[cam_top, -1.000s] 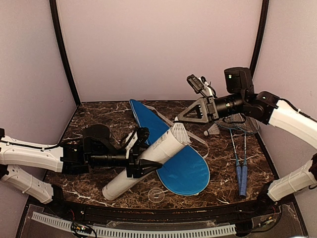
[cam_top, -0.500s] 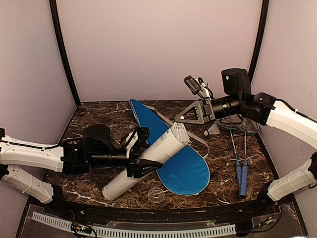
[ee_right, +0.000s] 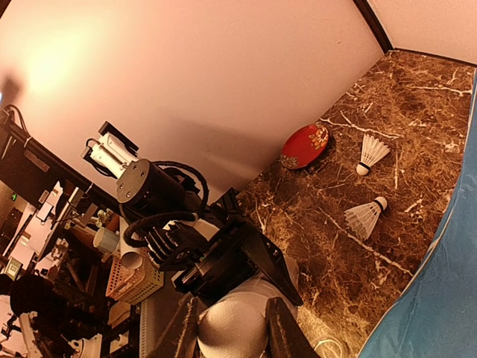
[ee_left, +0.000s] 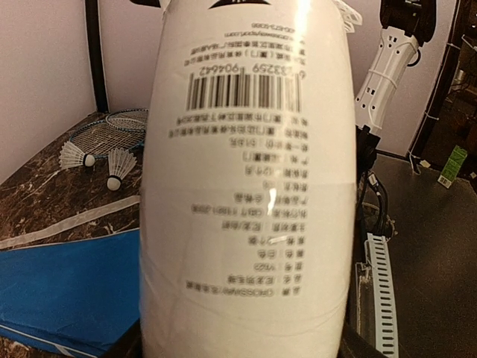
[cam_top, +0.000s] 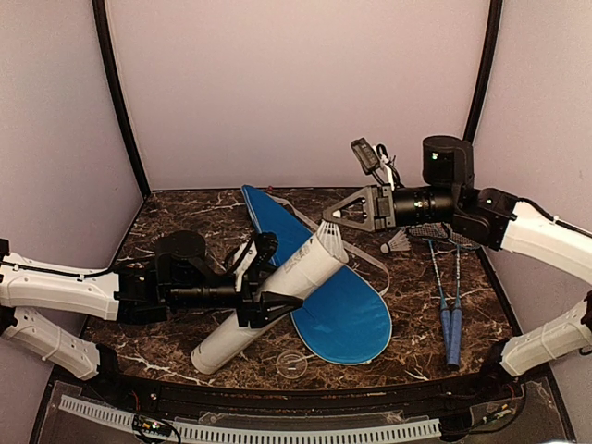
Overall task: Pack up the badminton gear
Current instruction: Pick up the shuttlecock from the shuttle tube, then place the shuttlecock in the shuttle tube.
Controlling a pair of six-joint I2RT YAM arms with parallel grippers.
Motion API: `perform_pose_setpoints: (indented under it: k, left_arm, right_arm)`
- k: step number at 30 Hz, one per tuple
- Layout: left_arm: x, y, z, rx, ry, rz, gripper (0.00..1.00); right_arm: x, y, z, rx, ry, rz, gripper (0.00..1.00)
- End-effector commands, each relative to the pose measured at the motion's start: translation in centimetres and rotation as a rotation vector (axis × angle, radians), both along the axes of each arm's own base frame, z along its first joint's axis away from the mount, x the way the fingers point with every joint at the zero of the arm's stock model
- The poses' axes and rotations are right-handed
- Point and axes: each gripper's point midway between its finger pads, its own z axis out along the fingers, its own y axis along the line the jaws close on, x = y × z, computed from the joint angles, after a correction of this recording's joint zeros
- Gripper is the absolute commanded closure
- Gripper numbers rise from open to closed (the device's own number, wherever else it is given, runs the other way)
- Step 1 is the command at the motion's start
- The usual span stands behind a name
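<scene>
My left gripper is shut on the long white tube, which slants up to the right over the blue cover. The tube fills the left wrist view. A white shuttlecock sits in the tube's upper mouth. My right gripper is at that mouth; in the right wrist view its fingers press both sides of the shuttlecock. Two rackets with blue handles lie at the right, with a loose shuttlecock by their heads. Two more shuttlecocks lie on the marble.
A clear round lid lies near the front edge. A small red oval patterned object leans by the wall. The cover's white strap trails toward the rackets. Walls close in the table on three sides.
The tube's upper end has risen a little and shifted left. My right gripper has moved slightly left with it, staying at the tube's mouth.
</scene>
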Motion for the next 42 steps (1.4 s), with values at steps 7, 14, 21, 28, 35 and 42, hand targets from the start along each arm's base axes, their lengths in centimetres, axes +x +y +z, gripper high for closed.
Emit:
perform_pose_setpoints:
  k: [7,14,21,28,35,42]
  left_arm:
    - [-1.2,0.0,-0.2,-0.045,0.027,-0.047,0.36]
    - [-1.8,0.0,0.3,-0.067,0.034,-0.082,0.36]
    - [-2.4,-0.2,1.0,-0.099,0.033,-0.116,0.36]
    - [-2.6,-0.2,1.4,-0.115,0.034,-0.132,0.36]
    - [-2.5,-0.2,1.8,-0.128,0.033,-0.124,0.36]
    - [-0.8,0.0,1.6,-0.124,0.043,-0.024,0.36]
  right_arm:
    - [1.1,-0.1,0.7,0.029,-0.081,-0.08,0.79]
    - [1.4,-0.3,0.7,0.036,-0.104,-0.104,0.79]
    - [1.8,-0.6,0.7,0.035,-0.131,-0.133,0.79]
    - [2.4,-0.8,0.1,0.027,-0.143,-0.169,0.79]
    - [2.4,-0.9,0.0,0.036,-0.157,-0.176,0.79]
    - [1.8,-0.9,0.6,0.072,-0.167,-0.17,0.79]
